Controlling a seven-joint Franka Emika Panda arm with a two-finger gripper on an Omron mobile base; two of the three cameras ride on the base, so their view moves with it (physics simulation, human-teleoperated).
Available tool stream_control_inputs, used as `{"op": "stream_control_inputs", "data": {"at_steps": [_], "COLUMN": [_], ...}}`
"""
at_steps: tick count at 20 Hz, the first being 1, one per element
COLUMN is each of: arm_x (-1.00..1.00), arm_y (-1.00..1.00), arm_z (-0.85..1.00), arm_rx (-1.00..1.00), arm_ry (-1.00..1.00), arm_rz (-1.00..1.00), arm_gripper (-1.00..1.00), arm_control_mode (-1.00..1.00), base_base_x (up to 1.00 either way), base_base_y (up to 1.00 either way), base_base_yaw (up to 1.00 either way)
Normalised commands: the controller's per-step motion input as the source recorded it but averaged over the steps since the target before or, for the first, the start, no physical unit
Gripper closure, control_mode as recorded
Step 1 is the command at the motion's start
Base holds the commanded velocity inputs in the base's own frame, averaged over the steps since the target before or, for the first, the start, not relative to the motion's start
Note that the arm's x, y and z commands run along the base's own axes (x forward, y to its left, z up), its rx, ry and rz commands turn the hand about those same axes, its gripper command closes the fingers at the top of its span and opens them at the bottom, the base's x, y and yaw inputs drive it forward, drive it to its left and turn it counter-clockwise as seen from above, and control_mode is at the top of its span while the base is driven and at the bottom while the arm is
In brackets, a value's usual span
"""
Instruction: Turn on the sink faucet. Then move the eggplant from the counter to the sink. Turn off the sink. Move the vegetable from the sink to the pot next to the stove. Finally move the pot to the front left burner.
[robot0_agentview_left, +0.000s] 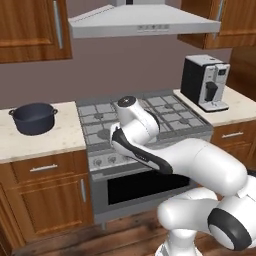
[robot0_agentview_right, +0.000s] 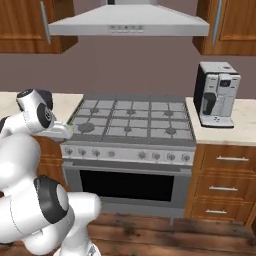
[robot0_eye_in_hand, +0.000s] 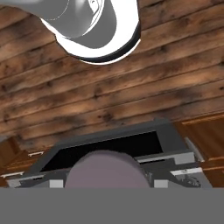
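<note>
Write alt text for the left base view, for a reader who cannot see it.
A dark blue-grey pot stands on the beige counter left of a grey gas stove, with the robot's white arm folded low in front of the oven. A range hood hangs above, and a black and silver coffee machine stands on the right.

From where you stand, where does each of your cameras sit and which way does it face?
Left base view: behind the arm on its left, facing forward and down at the stove, pot and coffee machine; the arm rises at lower right.
Right base view: behind the arm on its right, facing the same stove; the arm rises at lower left.
Hand view: on the hand, facing down at the wood floor and oven door; white robot body at the top.
Shared: both base views show the stove, coffee machine and hood.
</note>
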Motion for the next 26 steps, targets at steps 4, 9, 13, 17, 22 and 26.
{"op": "stream_control_inputs", "data": {"at_steps": [4,9,13,17,22,26], "arm_x": [0.00,0.00,0.00,0.00,0.00,0.00], "arm_y": [0.00,0.00,0.00,0.00,0.00,0.00], "arm_z": [0.00,0.00,0.00,0.00,0.00,0.00], "arm_rx": [0.00,0.00,0.00,0.00,0.00,0.00], "arm_ry": [0.00,0.00,0.00,0.00,0.00,0.00], "arm_rz": [0.00,0.00,0.00,0.00,0.00,0.00], "arm_gripper": [1.00,1.00,1.00,1.00,1.00,1.00], "arm_control_mode": [1.00,1.00,1.00,1.00,1.00,1.00], "base_base_x": [0.55,0.53,0.49,0.43,0.20,0.05], "base_base_y": [0.00,0.00,0.00,0.00,0.03,0.09], "base_base_yaw": [0.09,0.09,0.10,0.10,0.10,0.06]}}
